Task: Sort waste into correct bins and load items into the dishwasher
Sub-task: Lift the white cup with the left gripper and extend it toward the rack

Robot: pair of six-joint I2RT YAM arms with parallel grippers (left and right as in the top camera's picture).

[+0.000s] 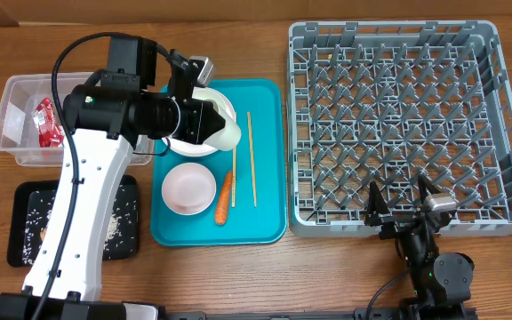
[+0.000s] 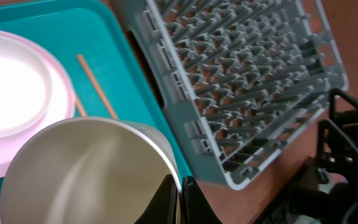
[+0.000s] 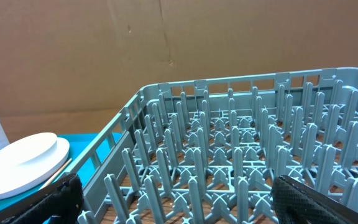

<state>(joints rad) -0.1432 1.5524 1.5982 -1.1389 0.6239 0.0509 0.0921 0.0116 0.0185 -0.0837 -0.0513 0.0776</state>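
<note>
My left gripper [image 2: 180, 186] is shut on the rim of a white cup [image 2: 86, 168] and holds it over the teal tray [image 1: 269, 116]. From overhead the cup [image 1: 229, 135] shows at the end of the left arm, above the white plate [image 1: 224, 104]. On the tray lie a small white bowl [image 1: 189, 188], an orange carrot [image 1: 224, 197] and two wooden chopsticks [image 1: 251, 158]. The grey dish rack [image 1: 398, 116] stands to the right, with nothing on its pegs. At the rack's front wall my right gripper [image 1: 404, 203] stands open, holding nothing, and its wrist view looks across the pegs [image 3: 229, 155].
A clear tub [image 1: 12, 98] at the far left holds a red wrapper [image 1: 44, 120]. Below it a black tray [image 1: 25, 253] holds rice-like scraps. Brown cardboard stands behind the table. The left arm's white body crosses the black tray.
</note>
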